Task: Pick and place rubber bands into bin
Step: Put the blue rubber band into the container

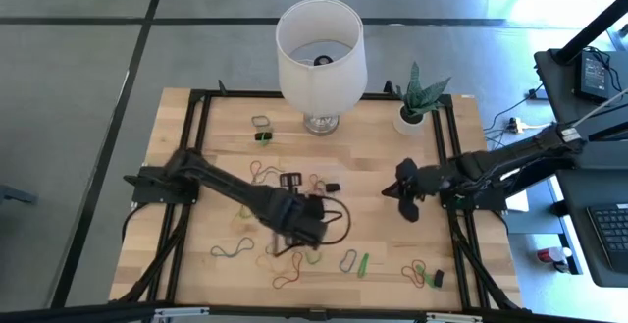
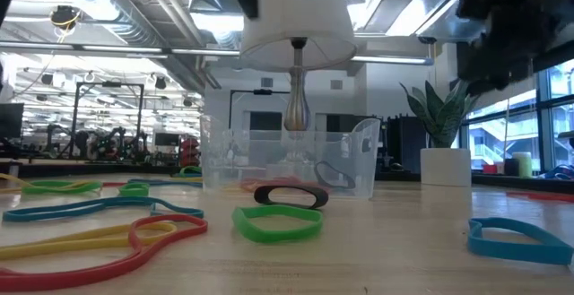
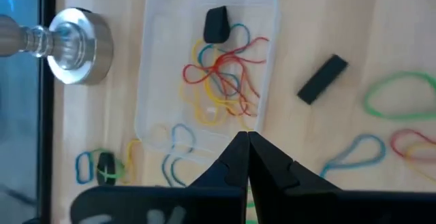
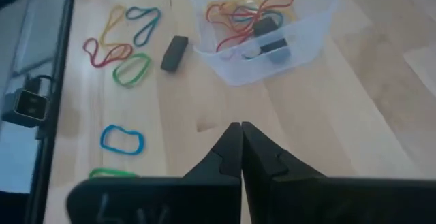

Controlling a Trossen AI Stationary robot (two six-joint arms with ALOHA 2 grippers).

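A: Where is the bin [image 3: 208, 60] seen, and what is in it?

B: It is placed on the surface [image 1: 392, 166] near the middle, in front of the lamp [image 1: 320, 53]. A tangle of red, yellow and blue bands [image 3: 221, 74] is already lying inside, with a black one on top. Many bands [image 1: 285, 276] are scattered on the wood around it.

A: How is the left hand [image 3: 246, 142] held?

B: It is clenched, fingertips pressed together, high above the bin's edge. No band can be seen between the fingers, so it cannot be told that anything is grasped.

A: And the right hand [image 4: 240, 132]?

B: It is also clenched and empty, kept apart on the right side, with the bin ahead of it.

A: How should the step be done well?

B: It is judged that the catch should be checked first. If nothing is held, the fingers should be opened, set flat across one single band, and pressed down to the wood before closing. The bin wall should not be pushed, because it is light.
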